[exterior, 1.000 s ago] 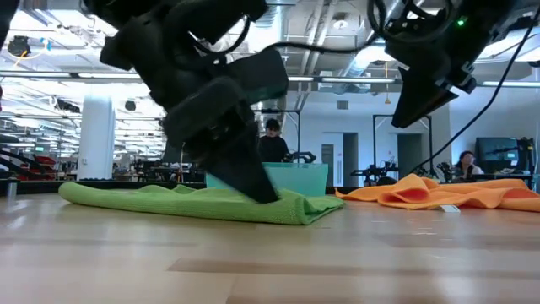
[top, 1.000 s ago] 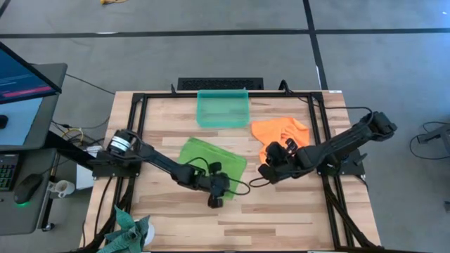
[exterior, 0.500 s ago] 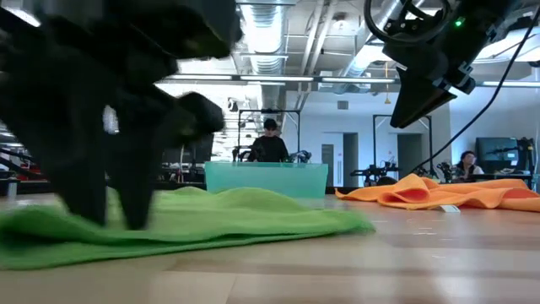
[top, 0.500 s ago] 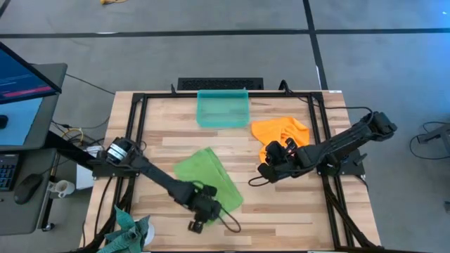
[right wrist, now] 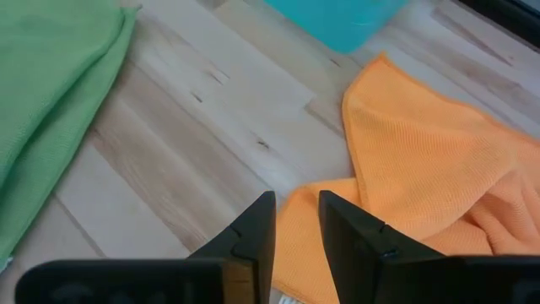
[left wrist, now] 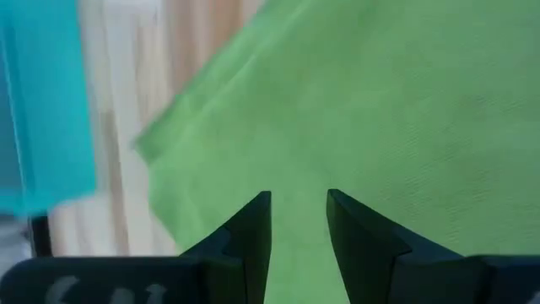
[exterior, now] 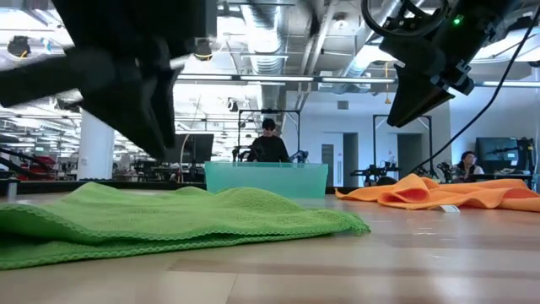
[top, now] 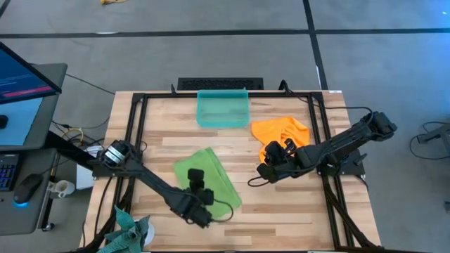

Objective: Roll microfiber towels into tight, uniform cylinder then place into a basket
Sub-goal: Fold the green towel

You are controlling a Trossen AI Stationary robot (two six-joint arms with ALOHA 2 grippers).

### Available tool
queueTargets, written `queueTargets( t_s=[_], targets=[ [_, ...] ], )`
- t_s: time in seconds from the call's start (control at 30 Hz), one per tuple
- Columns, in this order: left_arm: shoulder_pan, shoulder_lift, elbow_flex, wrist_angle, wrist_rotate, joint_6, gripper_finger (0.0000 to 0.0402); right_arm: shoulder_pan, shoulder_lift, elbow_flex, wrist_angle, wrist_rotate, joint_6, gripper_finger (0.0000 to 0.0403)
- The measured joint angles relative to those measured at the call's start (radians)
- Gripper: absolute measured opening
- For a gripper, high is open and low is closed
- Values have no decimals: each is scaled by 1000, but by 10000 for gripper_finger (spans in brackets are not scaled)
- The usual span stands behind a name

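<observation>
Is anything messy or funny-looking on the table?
Yes. The orange towel lies crumpled beside the empty basket, not rolled. The green towel lies flat but crooked. A darker teal cloth lies bunched at the table's front corner.

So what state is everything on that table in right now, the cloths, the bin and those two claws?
Green towel: spread flat, not rolled.
Orange towel: crumpled, not rolled.
Basket: upright, empty.
Left gripper: above the green towel, fingers slightly apart, holding nothing.
Right gripper: above the orange towel's edge, fingers slightly apart, holding nothing.
</observation>
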State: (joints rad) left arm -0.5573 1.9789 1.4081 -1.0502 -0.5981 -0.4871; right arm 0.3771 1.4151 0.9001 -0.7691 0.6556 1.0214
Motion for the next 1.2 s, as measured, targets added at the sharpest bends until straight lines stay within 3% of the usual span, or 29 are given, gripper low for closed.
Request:
queueTargets(
  t_s=[0.1, 0.23, 0.63, 0.93, 1.2],
  targets=[
    [45, 0, -36, 1, 97, -11, 109, 16, 0, 0, 1, 0, 0, 116],
    [105, 0, -104, 41, 117, 23, 109, 33, 0, 0, 1, -3, -1, 116],
    [216, -1, -135, 85, 52, 87, 109, 14, 0, 0, 0, -2, -8, 116],
    [341, -13, -209, 377, 218, 343, 109, 15, 0, 0, 0, -2, -8, 116],
    [424, -8, -220, 555, 229, 520, 109, 2, 0, 0, 0, -1, -9, 116]
  ],
)
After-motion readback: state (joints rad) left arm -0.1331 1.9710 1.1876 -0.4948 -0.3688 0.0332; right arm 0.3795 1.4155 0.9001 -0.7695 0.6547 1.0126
